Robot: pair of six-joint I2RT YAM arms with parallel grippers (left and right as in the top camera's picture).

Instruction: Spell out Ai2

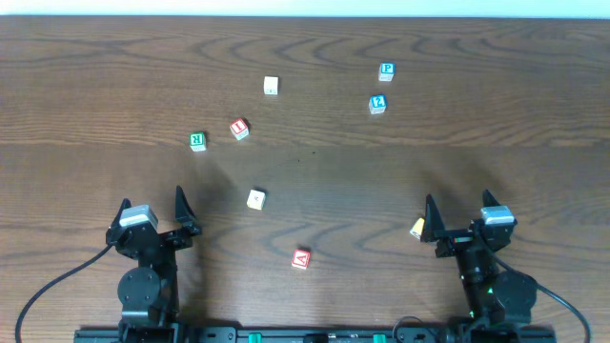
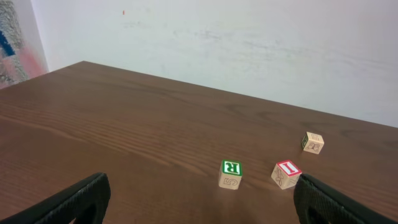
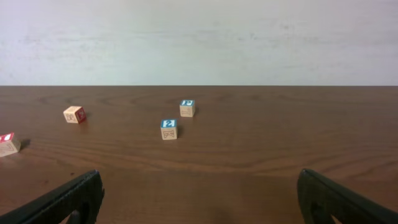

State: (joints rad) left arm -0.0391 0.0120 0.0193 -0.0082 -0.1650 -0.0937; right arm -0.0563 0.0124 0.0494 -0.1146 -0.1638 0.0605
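- Left jaws and right jaws gape empty at the near edge of the bench (image 1: 315,38), apparently ready for a first pick.
- A block (image 1: 301,258) lies nearest, between them; I block (image 1: 239,128) sits farther left, 2 block (image 1: 377,104) far right, scattered and unspelled.

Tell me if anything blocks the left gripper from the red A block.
Nothing visible does. Bare table lies between the left gripper and the A block; the pale block sits off to the side of that line.
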